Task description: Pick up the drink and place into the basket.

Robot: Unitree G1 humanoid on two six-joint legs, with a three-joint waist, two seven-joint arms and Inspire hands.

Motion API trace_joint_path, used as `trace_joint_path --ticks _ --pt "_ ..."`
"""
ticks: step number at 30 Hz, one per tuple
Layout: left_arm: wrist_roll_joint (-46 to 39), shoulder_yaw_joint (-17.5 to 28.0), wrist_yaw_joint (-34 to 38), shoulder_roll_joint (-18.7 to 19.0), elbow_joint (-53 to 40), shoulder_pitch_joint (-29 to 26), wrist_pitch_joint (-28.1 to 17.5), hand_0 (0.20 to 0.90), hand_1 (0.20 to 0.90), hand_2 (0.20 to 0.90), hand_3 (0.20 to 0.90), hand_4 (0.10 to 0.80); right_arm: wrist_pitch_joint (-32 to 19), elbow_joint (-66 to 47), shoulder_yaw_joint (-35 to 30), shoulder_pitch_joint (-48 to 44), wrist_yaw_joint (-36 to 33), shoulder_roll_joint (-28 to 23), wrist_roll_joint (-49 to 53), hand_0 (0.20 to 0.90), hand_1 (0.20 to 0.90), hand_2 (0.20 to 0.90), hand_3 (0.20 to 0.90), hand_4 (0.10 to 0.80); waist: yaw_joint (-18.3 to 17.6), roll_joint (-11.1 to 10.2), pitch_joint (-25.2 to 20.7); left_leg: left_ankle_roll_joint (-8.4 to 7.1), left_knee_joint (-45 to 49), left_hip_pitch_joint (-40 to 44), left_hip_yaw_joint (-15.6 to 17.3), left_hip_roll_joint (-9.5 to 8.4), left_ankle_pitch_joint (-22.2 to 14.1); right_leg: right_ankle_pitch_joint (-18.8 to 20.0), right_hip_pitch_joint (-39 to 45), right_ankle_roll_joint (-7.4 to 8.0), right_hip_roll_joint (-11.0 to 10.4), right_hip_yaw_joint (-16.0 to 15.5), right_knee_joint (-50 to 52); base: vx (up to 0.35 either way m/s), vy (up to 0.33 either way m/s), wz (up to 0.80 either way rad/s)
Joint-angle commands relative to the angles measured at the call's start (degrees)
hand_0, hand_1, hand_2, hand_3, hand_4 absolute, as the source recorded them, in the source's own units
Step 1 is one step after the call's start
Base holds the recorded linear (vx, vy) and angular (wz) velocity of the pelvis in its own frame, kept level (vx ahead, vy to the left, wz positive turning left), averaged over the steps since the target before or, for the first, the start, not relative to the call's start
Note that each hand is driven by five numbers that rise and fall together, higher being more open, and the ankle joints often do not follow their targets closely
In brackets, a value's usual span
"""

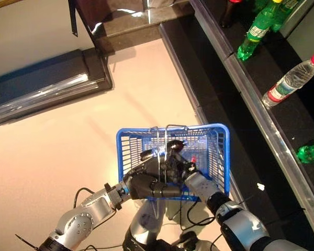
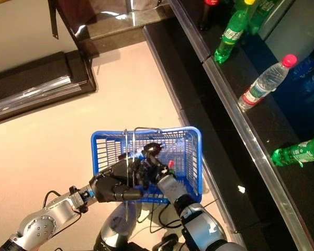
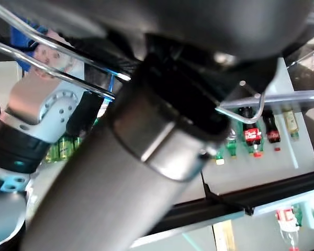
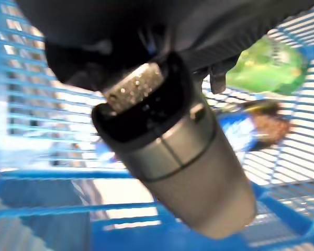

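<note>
My left hand [image 1: 146, 184] is shut on the thin wire handles [image 3: 57, 47] of the blue basket [image 1: 172, 129] and holds it raised in front of me. My right hand [image 1: 174, 157] reaches down inside the basket, its thumb [image 4: 172, 141] straight and its fingers relaxed. A drink with a red cap [image 1: 192, 158] lies in the basket beside that hand. In the right wrist view it shows as a blurred bottle with a blue label [image 4: 251, 129] on the basket's mesh, apart from the thumb. A green drink [image 4: 272, 65] lies further in.
A dark shelf [image 1: 261, 110] runs along the right. It carries green bottles [image 1: 256, 31], a clear bottle with a red cap [image 1: 290, 81] and another green bottle [image 1: 310, 152]. A low dark platform [image 1: 42, 83] lies at the far left on the pale floor.
</note>
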Motion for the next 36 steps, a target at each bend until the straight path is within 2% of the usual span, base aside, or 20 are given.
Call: trace_joint_path --ticks 1,3,4,13,15,17,20,24,27,34,36 --pt "-8.9 1.1 -10.1 -7.7 -18.0 -6.3 -7.9 0.3 0.3 0.3 0.2 0.1 -3.3 -6.3 -0.6 -2.7 3.4 0.7 1.7 0.9 0.9 0.9 0.9 0.8 -1.2 1.7 -4.5 4.79 1.9 3.1 2.3 0.58 -6.2 12.1 -6.1 -4.34 1.0 -0.1 -2.7 0.031 -0.001 -0.03" --pt "-7.7 1.3 -10.8 -7.6 -17.2 -5.9 -8.8 0.3 0.3 0.3 0.2 0.1 -3.9 -9.1 0.2 -1.8 4.4 0.4 1.3 0.9 0.9 0.9 0.9 0.8 -1.5 1.3 -4.5 4.77 1.9 3.2 2.7 0.72 -6.4 12.2 -6.3 -4.21 0.9 0.1 -2.6 -0.032 0.023 -0.02" --pt "-7.9 1.8 -11.4 -7.4 -17.0 -5.4 -9.1 0.3 0.3 0.3 0.2 0.1 -4.7 -10.8 0.9 -0.7 5.4 0.1 1.1 0.9 0.9 0.9 0.9 0.8 -1.8 1.5 -4.4 4.99 2.0 2.5 2.9 0.6 -5.1 13.5 -6.8 -4.79 0.8 -0.5 -3.0 -0.087 0.057 -0.04" --pt "-5.8 4.9 -12.2 -8.6 -14.3 -0.1 -12.6 0.3 0.3 0.3 0.2 0.1 -8.3 -28.3 5.1 11.9 10.3 -5.2 -5.5 0.9 0.9 0.9 0.9 0.8 -4.6 0.3 -4.0 4.92 1.5 2.6 5.1 1.64 -5.2 13.9 -7.7 -4.41 1.1 0.9 -3.4 -0.021 0.01 -0.02" --pt "-5.6 5.0 -12.3 -8.7 -14.1 0.3 -12.8 0.3 0.3 0.3 0.2 0.1 -8.4 -28.9 5.1 12.4 10.7 -5.4 -5.7 0.9 0.9 0.9 0.9 0.8 -4.7 0.3 -4.1 4.93 1.5 2.6 5.2 1.68 -5.2 13.9 -7.8 -4.41 1.1 1.0 -3.5 0.0 0.0 0.0" --pt "-2.4 5.9 -12.1 -9.4 -12.1 2.9 -15.9 0.3 0.3 0.3 0.2 0.1 -7.9 -37.2 4.8 20.3 13.1 -7.6 -10.5 0.9 0.9 0.9 0.9 0.8 -6.3 -0.7 -4.0 4.98 1.2 3.0 6.0 2.23 -5.3 13.9 -7.9 -4.22 1.5 1.7 -3.7 -0.02 -0.044 -0.06" --pt "0.4 6.5 -12.9 -8.9 -10.9 3.8 -19.3 0.3 0.3 0.3 0.2 0.1 -7.1 -40.1 5.2 23.7 14.9 -8.8 -12.5 0.9 0.9 0.9 0.9 0.8 -7.1 -1.4 -4.2 5.01 0.8 3.3 6.5 2.62 -5.3 14.1 -8.0 -4.07 1.8 2.1 -4.1 -0.013 -0.037 -0.2" --pt "-0.3 7.3 -9.6 -9.3 -8.6 5.9 -21.3 0.3 0.3 0.3 0.2 0.1 -6.3 -45.4 5.4 31.9 20.5 -11.7 -15.2 0.9 0.9 0.9 0.9 0.8 -9.4 -2.7 -5.1 4.76 0.4 4.2 8.3 3.9 -5.5 14.5 -8.1 -3.74 2.8 3.9 -5.4 -0.019 -0.04 -0.1" --pt "-0.2 7.0 -7.9 -10.0 -6.4 6.3 -22.1 0.3 0.3 0.3 0.2 0.1 -6.0 -47.1 5.5 33.4 21.3 -12.4 -14.9 0.9 0.9 0.9 0.9 0.8 -10.2 -3.1 -5.5 4.67 0.1 4.7 8.7 4.28 -5.4 14.6 -7.9 -3.73 3.2 4.5 -5.8 -0.003 -0.034 -0.18" --pt "2.3 7.4 0.3 -11.9 3.8 8.7 -28.1 0.3 0.3 0.3 0.2 0.1 -3.1 -53.5 6.6 38.8 29.3 -16.1 -19.4 0.9 0.9 0.9 0.9 0.8 -13.9 -4.6 -8.4 4.01 -1.1 7.5 11.0 5.66 -5.4 15.4 -6.7 -3.28 4.7 8.2 -9.0 0.005 -0.006 -0.22" --pt "1.8 7.4 2.9 -12.3 5.7 8.9 -28.5 0.3 0.3 0.3 0.2 0.1 -2.4 -54.4 6.9 39.4 31.8 -16.8 -20.3 0.9 0.9 0.9 0.9 0.8 -14.5 -4.8 -9.3 3.94 -1.5 7.9 11.2 5.71 -5.3 15.9 -6.3 -3.0 4.8 8.8 -10.2 0.039 0.026 -0.16"
